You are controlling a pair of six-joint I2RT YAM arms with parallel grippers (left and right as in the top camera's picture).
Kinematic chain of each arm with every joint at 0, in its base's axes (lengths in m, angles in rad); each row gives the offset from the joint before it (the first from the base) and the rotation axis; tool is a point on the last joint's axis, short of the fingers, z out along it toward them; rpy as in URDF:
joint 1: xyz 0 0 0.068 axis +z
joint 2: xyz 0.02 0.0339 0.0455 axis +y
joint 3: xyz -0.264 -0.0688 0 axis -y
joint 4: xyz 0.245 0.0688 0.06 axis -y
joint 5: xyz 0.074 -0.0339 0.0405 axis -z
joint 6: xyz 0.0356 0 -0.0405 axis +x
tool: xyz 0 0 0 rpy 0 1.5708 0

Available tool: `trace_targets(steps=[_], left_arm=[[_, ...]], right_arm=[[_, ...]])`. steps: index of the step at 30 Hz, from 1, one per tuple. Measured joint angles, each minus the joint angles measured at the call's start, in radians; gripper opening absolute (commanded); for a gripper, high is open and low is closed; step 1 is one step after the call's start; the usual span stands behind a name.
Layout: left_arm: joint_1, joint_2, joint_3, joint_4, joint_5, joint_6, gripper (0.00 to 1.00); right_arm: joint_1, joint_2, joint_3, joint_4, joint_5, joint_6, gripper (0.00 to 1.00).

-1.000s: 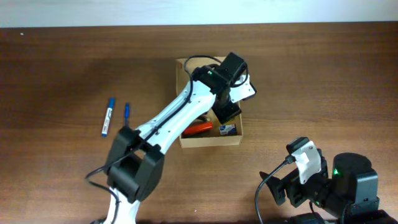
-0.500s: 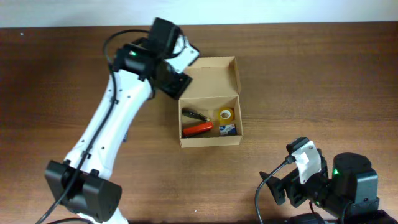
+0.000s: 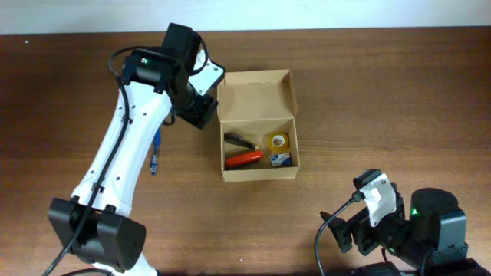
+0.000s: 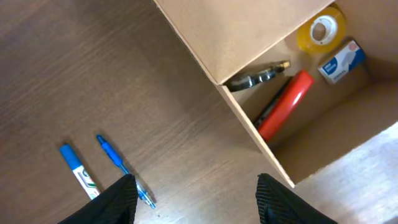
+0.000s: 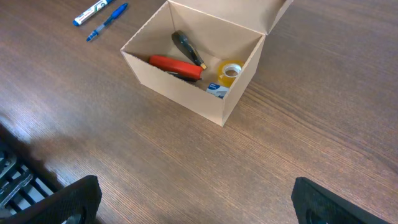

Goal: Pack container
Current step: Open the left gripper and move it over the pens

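So the left gripper (image 4: 198,199) has its two fingers spread apart with nothing between them, just bare wood and a corner of the box showing in the gap. It's hanging above the table (image 3: 383,92) right next to the left side of the container (image 3: 259,173), close to the back corner where the flap lid (image 3: 255,96) hinges. The container itself sits roughly mid-table, lid open and tipped back away from the robot. Inside there's a red marker-ish thing (image 3: 244,159) lying along the front, a dark pen-like tool (image 3: 242,142) behind it, a yellow tape roll (image 3: 279,141) on the right side and a little blue and white packet (image 3: 282,159) just in front of the roll. Out on the table left of the box, the wrist view shows a blue marker (image 4: 78,174) and a thin blue pen (image 4: 121,168) lying side by side, not touching. The right gripper (image 5: 199,205) is way off at the near right corner, fingers wide apart and holding nothing, well away from the container.
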Motion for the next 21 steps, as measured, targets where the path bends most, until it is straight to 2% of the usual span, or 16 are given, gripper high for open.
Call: trace_targets(steps=[6, 12, 16, 21], left_arm=[[0.007, -0.058, -0.034, 0.015, 0.006, 0.003, 0.59], [0.102, -0.251, -0.222, 0.124, 0.010, 0.005, 0.62], [0.177, -0.385, -0.352, 0.194, -0.001, 0.016, 0.71], [0.238, -0.486, -0.448, 0.244, -0.058, 0.030, 0.71]], right_arm=[[0.000, 0.000, 0.000, 0.000, 0.000, 0.000, 0.99], [0.000, 0.000, 0.000, 0.000, 0.000, 0.000, 0.99], [0.000, 0.000, 0.000, 0.000, 0.000, 0.000, 0.99], [0.000, 0.000, 0.000, 0.000, 0.000, 0.000, 0.99]])
